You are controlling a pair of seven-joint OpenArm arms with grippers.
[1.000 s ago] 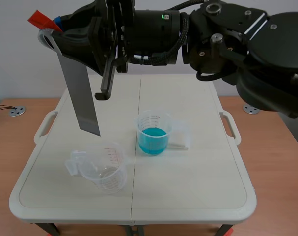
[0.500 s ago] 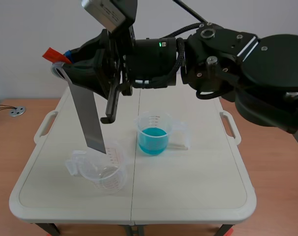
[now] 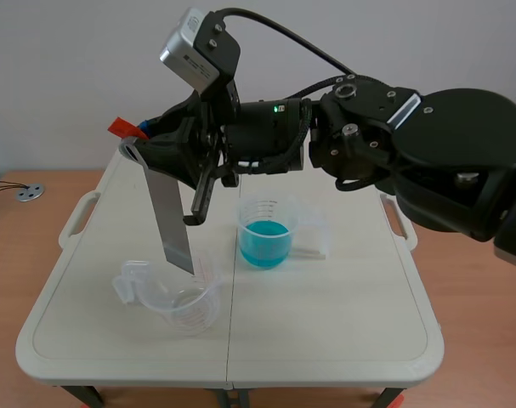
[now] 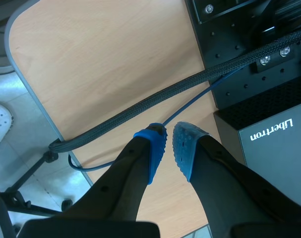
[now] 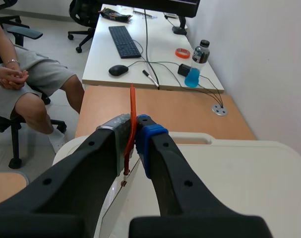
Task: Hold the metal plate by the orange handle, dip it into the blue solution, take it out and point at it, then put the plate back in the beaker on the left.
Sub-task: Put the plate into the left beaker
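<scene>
The right pincer (image 5: 135,130) is pinching the orange handle (image 3: 119,127), and the tilted metal plate (image 3: 168,217) is hanging with its tip just above the empty beaker's (image 3: 185,302) mouth, so lowering slowly and centred is looking wisest.

Desk (image 3: 343,323) runs away from the robot. Two beakers stand on it near the middle: the empty beaker (image 3: 189,302) is left and nearer, the filled beaker (image 3: 265,231) right of it and farther back, apart. The right arm comes in high from the right, past the middle. The right hand (image 3: 137,140) is above the desk's left half, with the handle (image 3: 119,127) between its fingers. The metal plate (image 3: 169,217) hangs tilted below the handle, its lower end at the empty beaker's mouth; inside or just above, unclear. Beyond: a seated person (image 5: 21,84), and a second desk (image 5: 103,57) carrying a keyboard (image 5: 123,42).
</scene>
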